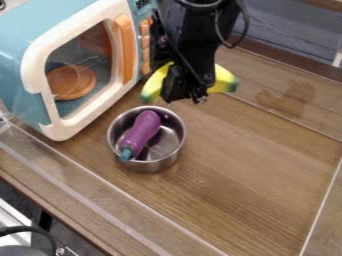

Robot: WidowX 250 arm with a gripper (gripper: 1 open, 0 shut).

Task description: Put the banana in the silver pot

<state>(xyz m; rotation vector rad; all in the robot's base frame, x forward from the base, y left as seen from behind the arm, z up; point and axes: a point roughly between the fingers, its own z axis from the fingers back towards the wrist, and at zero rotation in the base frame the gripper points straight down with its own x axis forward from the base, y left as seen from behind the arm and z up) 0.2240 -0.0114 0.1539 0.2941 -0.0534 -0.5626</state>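
In the camera view, the banana (pixel 225 79) is gripped crosswise by the gripper (pixel 183 93), clenched about its middle, with one end showing on each side of the dark fingers. It is held just beyond the pot (pixel 166 157), on the side of the pot away from the camera; how far it is raised above the worktop (pixel 247 185) cannot be told. The pot is already occupied by the eggplant (pixel 140 132), which is leaned slantwise across it, its green end towards the near rim.

Trouble is most likely to be caused by that eggplant. If the banana is lowered straight onto it, the banana may be propped up on the rounded purple side and rolled off over the rim once released. Because the banana looks about as long as the pot is wide, both its ends could be caught on the rim if it is set down crosswise. The pot, being small and light-looking, might be pushed or tipped if its wall is struck by a low approach. The microwave (pixel 70 68) stands close beside it, so the banana's nearer tip could be knocked against the door frame and twisted in the grip.
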